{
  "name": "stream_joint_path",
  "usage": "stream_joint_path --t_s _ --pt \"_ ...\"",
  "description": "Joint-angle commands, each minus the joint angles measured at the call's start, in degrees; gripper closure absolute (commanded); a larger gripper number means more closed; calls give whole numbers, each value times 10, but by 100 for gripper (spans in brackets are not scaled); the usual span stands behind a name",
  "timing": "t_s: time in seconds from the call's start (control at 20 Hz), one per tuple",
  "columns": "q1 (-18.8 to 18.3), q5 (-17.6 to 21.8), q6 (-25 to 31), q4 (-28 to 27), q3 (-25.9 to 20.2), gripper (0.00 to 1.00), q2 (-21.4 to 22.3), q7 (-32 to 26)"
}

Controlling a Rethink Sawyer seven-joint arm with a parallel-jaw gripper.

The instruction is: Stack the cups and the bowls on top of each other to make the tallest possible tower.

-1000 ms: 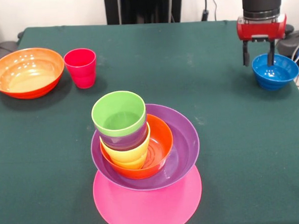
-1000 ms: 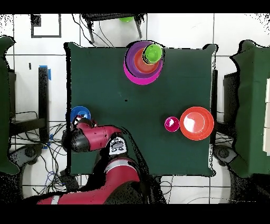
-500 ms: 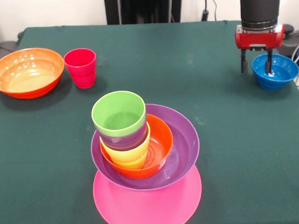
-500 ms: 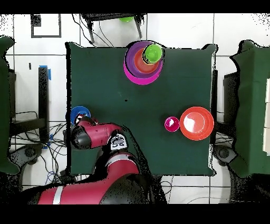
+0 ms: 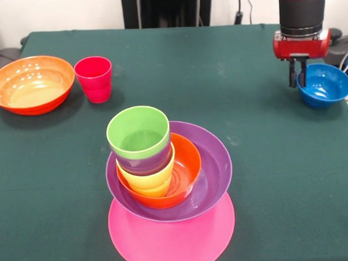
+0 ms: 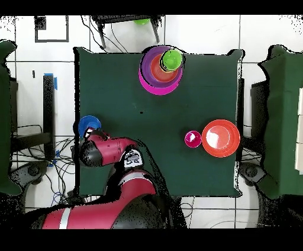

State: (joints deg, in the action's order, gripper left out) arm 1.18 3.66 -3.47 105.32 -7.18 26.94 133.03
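Front view shows your tower (image 5: 170,191) near the worktop's (image 5: 230,93) front edge: pink base, purple bowl, small orange bowl, then yellow, purple and green cups nested. Still loose are the big orange bowl (image 5: 30,85), red cup (image 5: 94,79) and blue bowl (image 5: 324,84). Your gripper (image 5: 297,79) has its jaws pinched narrow on the blue bowl's rim, so I'd say you're about halfway.
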Motion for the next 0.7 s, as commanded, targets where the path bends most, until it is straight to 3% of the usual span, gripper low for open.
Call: stream_joint_path --t_s 0.05,0.35,0.7 --pt "-3 -7 28 -36 -5 100 -9 41" --pt "-12 -5 33 -24 -10 100 7 42" --pt "-72 3 100 35 -45 100 141 25"
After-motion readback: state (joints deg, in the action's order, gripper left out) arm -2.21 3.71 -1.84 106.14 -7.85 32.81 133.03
